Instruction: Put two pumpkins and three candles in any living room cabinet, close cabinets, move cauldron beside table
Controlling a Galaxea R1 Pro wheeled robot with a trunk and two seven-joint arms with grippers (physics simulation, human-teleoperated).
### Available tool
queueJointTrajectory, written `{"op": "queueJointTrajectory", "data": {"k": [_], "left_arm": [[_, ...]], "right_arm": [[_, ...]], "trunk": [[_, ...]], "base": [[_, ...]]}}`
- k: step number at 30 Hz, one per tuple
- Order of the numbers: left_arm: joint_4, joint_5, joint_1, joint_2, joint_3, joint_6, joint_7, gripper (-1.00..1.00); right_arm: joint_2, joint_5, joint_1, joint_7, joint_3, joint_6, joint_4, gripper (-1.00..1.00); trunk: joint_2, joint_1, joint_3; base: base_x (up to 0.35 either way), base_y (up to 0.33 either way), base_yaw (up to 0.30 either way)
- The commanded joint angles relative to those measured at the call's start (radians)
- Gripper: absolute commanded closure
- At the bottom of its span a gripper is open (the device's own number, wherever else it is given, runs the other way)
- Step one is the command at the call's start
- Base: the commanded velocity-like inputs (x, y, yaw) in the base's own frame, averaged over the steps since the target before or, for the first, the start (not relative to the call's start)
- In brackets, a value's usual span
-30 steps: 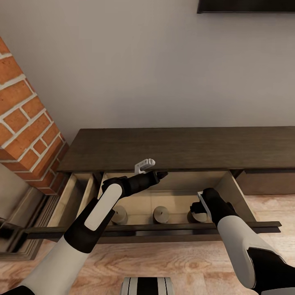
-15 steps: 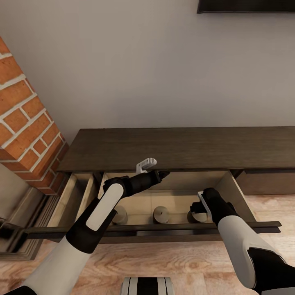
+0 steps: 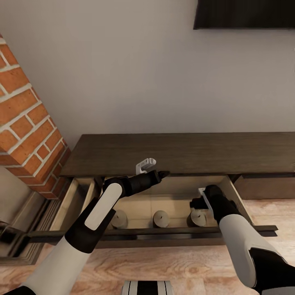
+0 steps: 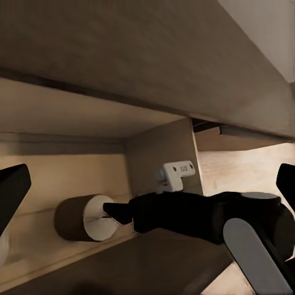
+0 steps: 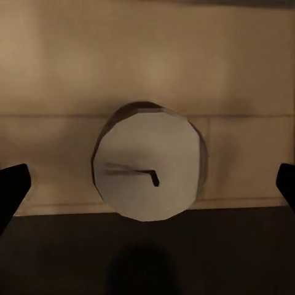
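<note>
The long dark-brown cabinet (image 3: 184, 151) has a drawer (image 3: 164, 234) pulled out. Three grey candles stand in a row inside it: left (image 3: 119, 219), middle (image 3: 161, 218) and right (image 3: 198, 219). My right gripper (image 3: 197, 203) hangs open just above the right candle (image 5: 147, 163), its fingertips (image 5: 12, 187) wide apart on either side without touching it. My left gripper (image 3: 162, 175) is open and empty, held over the back of the drawer under the cabinet top. From the left wrist view the right candle (image 4: 83, 218) lies beyond the right gripper's fingers (image 4: 117, 212). The pumpkins, cauldron and table are out of view.
A brick column (image 3: 28, 123) rises at the left beside the cabinet. A narrower drawer (image 3: 78, 196) to the left also stands open. A dark screen (image 3: 246, 14) hangs on the wall above. Wooden floor (image 3: 172, 266) lies in front of the drawer.
The head camera has tilted up, so the whole picture sits lower. My right gripper stands slightly higher over the right candle. The candles and left arm have kept their places.
</note>
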Motion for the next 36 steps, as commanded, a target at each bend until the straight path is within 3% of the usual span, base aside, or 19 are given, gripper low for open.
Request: {"op": "queueJointTrajectory", "data": {"k": [1, 6, 10, 15, 22, 32, 36], "left_arm": [[0.0, 0.0, 0.0, 0.0, 0.0, 0.0, 0.0, -1.0], [0.0, 0.0, 0.0, 0.0, 0.0, 0.0, 0.0, -1.0], [0.001, 0.0, 0.0, 0.001, -0.001, 0.0, 0.0, -1.0], [0.002, 0.0, 0.0, 0.001, -0.002, 0.0, 0.0, -1.0], [0.004, 0.0, 0.0, 0.001, -0.003, 0.0, 0.0, -1.0], [0.003, 0.0, 0.0, -0.005, -0.007, 0.002, 0.0, -1.0], [0.003, 0.001, 0.001, -0.006, -0.019, 0.005, 0.002, -1.0]], "right_arm": [[-0.002, 0.0, 0.0, 0.022, -0.011, 0.0, -0.008, -1.0], [-0.022, 0.0, 0.0, 0.134, -0.049, 0.002, -0.027, -1.0], [-0.074, 0.0, 0.0, 0.286, -0.056, 0.002, -0.031, -1.0], [-0.177, 0.0, 0.005, 0.575, -0.056, 0.001, -0.031, -1.0], [-0.279, 0.001, 0.007, 0.897, -0.054, -0.001, -0.03, -1.0], [-0.336, 0.002, 0.007, 1.07, -0.054, -0.006, -0.029, -1.0], [-0.343, 0.003, 0.007, 1.089, -0.052, -0.004, -0.029, -1.0]], "trunk": [[0.007, -0.004, 0.003], [0.042, -0.023, 0.019], [0.07, -0.038, 0.031], [0.105, -0.058, 0.047], [0.154, -0.084, 0.069], [0.224, -0.123, 0.1], [0.252, -0.138, 0.113]], "base": [[0.0, 0.0, 0.0], [0.0, 0.0, 0.0], [0.0, 0.0, 0.0], [-0.006, 0.0, 0.0], [-0.212, 0.0, 0.0], [-0.219, 0.0, 0.0], [-0.009, 0.0, 0.0]]}}
